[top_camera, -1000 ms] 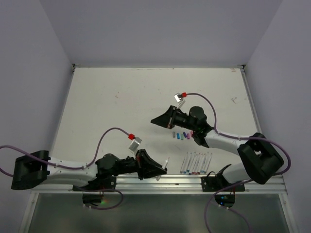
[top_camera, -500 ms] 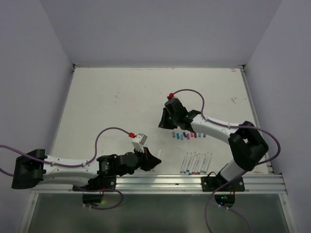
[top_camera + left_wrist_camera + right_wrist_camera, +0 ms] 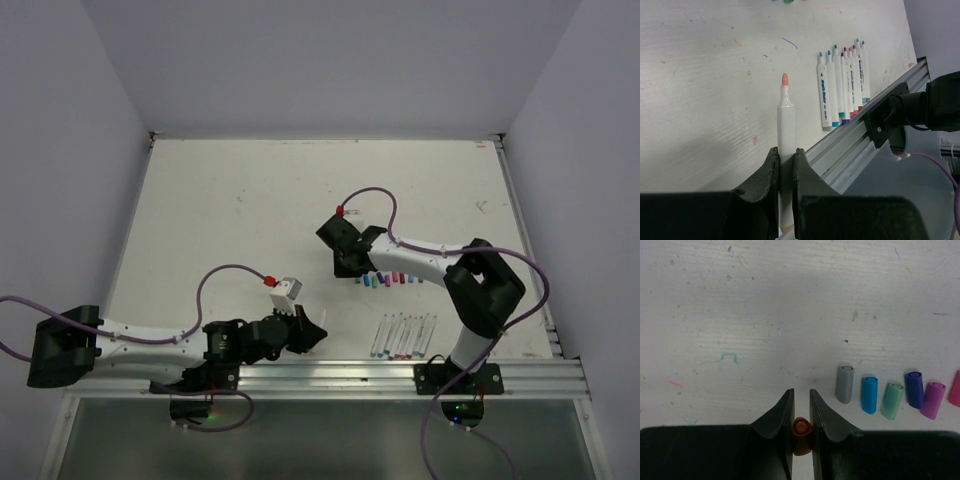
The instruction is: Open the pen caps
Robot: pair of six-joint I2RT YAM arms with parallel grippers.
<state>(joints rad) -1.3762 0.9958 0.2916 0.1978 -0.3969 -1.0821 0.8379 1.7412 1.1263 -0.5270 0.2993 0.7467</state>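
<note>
Left gripper [image 3: 785, 152] first: my jaws are pinched narrow on a slim white-barrelled marker pen [image 3: 787, 115], and the barrel fills the gap between my fingers. Its bare orange tip points away from me over the scuffed white table [image 3: 700, 75], with no cap on it. Beside it on the table lies a row of uncapped white marker pens [image 3: 842, 80], side by side, their ends close to the aluminium rail [image 3: 850, 145] at the table's near edge.

Over to my right gripper [image 3: 801, 392]: the jaws are nearly closed and clamped on a short orange cylindrical cap [image 3: 801, 429], its open end facing the wrist camera. I cannot tell whether it touches the table. Just to one side, loose caps lie in a line on the tabletop: a grey cap [image 3: 844, 384] nearest me, then a blue cap [image 3: 869, 394], a green cap [image 3: 892, 400], a dark purple cap [image 3: 914, 389], a lilac cap [image 3: 932, 399] and a pink cap [image 3: 955, 389] cut off by the frame edge.

From above, my two hands are well apart, the left one low by the rail, the right one farther out by the caps
</note>
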